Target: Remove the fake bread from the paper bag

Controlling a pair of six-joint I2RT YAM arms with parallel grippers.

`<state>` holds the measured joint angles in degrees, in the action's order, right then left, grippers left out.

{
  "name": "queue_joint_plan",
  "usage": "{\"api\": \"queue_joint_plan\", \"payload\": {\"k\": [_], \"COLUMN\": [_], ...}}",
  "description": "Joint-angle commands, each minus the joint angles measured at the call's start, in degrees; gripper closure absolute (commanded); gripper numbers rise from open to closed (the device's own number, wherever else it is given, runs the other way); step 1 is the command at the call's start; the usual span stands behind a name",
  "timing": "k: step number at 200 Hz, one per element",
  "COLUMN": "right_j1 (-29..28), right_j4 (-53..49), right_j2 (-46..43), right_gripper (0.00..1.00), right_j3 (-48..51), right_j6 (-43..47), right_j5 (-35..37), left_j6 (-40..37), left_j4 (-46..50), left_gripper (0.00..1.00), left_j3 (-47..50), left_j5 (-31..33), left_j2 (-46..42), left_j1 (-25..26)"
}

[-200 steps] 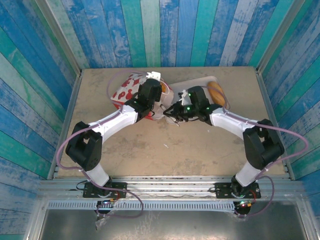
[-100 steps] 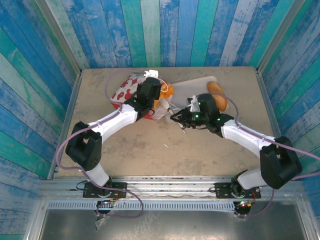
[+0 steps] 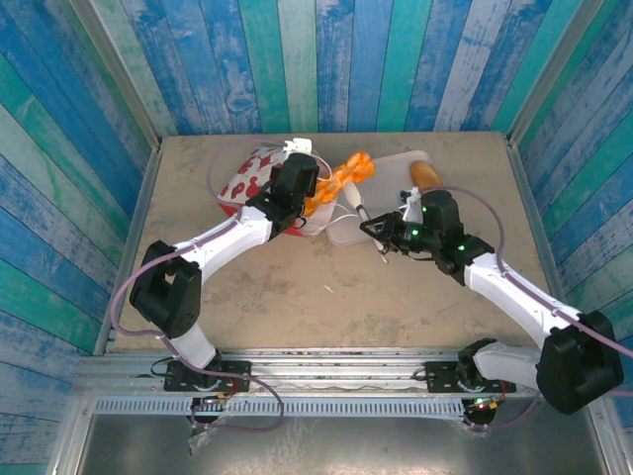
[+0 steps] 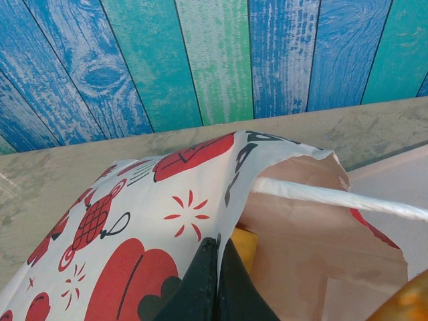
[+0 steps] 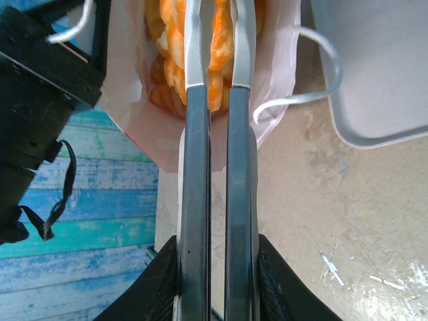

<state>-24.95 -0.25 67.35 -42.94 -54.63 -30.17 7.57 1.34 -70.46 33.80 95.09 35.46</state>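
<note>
Holding the paper bag [image 3: 247,183] at its rim, my left gripper [image 4: 217,287] is pinched closed on the paper. My right gripper [image 5: 215,281] is clamped on the metal tongs [image 5: 214,167], which squeeze 1 braided bread [image 3: 348,176] partly out of the bag's mouth, left of the tray [image 3: 394,170]. Risks, as I judge them: the glossy bread slipping from the tongs, or the tongs snagging the cord handle [image 5: 321,73] and dragging the bag.

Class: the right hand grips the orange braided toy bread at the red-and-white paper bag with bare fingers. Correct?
No: per the right wrist view, the right hand holds grey metal tongs, which grip the orange braided toy bread at the red-and-white paper bag.
</note>
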Motion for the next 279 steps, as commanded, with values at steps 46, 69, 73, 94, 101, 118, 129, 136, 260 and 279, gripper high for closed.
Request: {"api": "queue_joint_plan", "payload": {"k": [46, 69, 73, 94, 101, 118, 129, 136, 260, 279], "right_j1": [9.4, 13.1, 13.8, 17.0, 17.9, 19.1, 19.3, 19.3, 10.5, 8.8], "right_j4": [-8.6, -11.4, -11.5, -12.5, -12.7, -12.7, -12.4, -12.0, 7.4, 10.0], "right_j2": [-11.6, -15.3, -15.9, -17.2, -17.1, -16.1, -14.6, -13.5, 10.2, 14.1], "right_gripper": [0.99, 0.99, 0.99, 0.99, 0.99, 0.99, 0.99, 0.99, 0.99, 0.99], "right_j3": [0.5, 1.2, 1.4, 1.8, 1.9, 2.1, 2.0, 2.1, -1.3, -3.1], "right_j6": [1.9, 2.1, 2.1, 2.2, 2.2, 2.2, 2.2, 2.2, -4.7, -6.3], "right_j5": [-0.2, 1.0, 1.1, 0.5, 0.3, 0.1, 0.1, -0.2, -0.6, -0.2], "left_j6": [1.5, 1.4, 1.2, 0.7, 0.5, 0.1, 0.0, 0.1, -8.8, -9.4], "left_j4": [-0.1, -0.2, -0.2, -0.1, -0.2, -0.6, -1.0, -1.3, -10.8, -11.3], "left_gripper": [1.0, 1.0, 1.0, 1.0, 1.0, 1.0, 1.0, 1.0, 1.0, 1.0], "left_j3": [-1.3, -1.4, -1.3, -1.1, -0.8, -0.1, 0.6, 1.0, 11.5, 12.2], "left_j5": [1.6, 1.4, 1.4, 1.3, 1.3, 1.7, 1.6, 1.4, -2.4, -2.2], "left_j2": [0.4, 0.6, 0.6, 0.2, 0.0, -0.9, -1.7, -2.1, -9.9, -10.4], "left_j1": [-0.8, -0.9, -1.0, -1.0, -1.1, -1.2, -1.5, -1.9, -6.0, -6.1]}}
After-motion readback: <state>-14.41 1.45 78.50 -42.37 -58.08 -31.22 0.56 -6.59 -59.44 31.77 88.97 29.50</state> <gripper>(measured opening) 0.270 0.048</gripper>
